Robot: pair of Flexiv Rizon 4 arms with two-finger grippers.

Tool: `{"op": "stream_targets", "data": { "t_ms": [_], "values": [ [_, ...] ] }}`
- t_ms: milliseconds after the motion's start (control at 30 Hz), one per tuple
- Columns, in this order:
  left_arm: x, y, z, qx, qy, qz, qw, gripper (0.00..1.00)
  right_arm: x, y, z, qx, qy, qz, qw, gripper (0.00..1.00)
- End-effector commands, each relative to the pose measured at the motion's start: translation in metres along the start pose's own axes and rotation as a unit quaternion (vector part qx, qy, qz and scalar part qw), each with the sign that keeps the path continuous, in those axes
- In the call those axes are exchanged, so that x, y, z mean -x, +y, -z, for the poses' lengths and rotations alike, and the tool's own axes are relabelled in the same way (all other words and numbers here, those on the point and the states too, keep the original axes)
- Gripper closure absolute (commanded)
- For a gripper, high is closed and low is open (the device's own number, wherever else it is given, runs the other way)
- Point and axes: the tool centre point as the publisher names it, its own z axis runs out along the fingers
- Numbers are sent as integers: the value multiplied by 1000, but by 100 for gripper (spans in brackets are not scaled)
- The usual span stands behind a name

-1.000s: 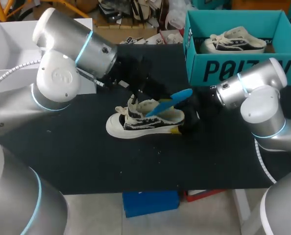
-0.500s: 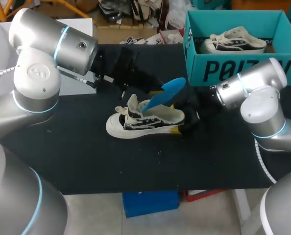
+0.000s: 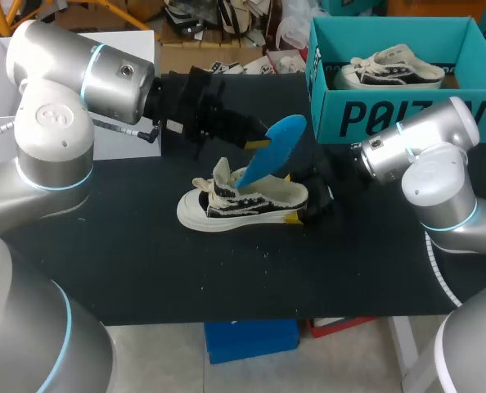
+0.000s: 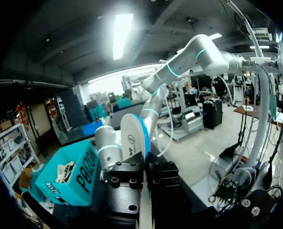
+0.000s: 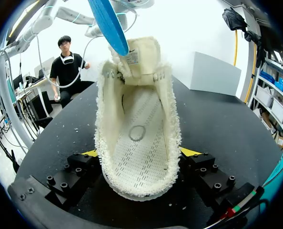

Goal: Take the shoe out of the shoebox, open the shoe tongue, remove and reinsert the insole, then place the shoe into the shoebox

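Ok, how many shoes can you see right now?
2. One shoe lies on the table, its heel held in the right gripper; a second shoe sits inside the shoebox. More may be hidden there.

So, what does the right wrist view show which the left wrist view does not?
Only the right wrist view: the open inside of the cream canvas shoe, its heel clamped in the right tool. Only the left wrist view: the left tool. Both: the teal cardboard shoebox and the blue foam insole that the left tool holds.
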Motion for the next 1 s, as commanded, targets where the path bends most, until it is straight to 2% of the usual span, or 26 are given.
{"op": "stream_targets", "data": {
  "t_ms": [33,100,200,400,700,767,900,1000],
  "values": [
    [-9,-10,16,-106,-29,71,991,100,0,-2,-2,-2,0,-1,1000,100],
    [-8,-22,19,-144,-22,90,985,100,0,-2,-2,-2,0,-1,1000,100],
    [-6,-37,22,-174,-10,107,979,100,0,-2,-2,-2,0,-1,1000,100],
    [-7,-59,24,-213,19,136,967,100,0,-2,-2,-2,0,-1,1000,100],
    [-12,-83,32,-209,36,146,966,100,0,-2,-2,-2,0,-1,1000,100],
    [-14,-90,34,-231,46,160,959,100,0,-2,-2,-2,0,-1,1000,100],
    [-18,-100,38,-224,64,172,957,100,0,-2,-2,-2,0,-1,1000,100],
    [-20,-110,43,-236,81,186,950,100,0,-2,-2,-2,0,-1,1000,100]
  ]
}}
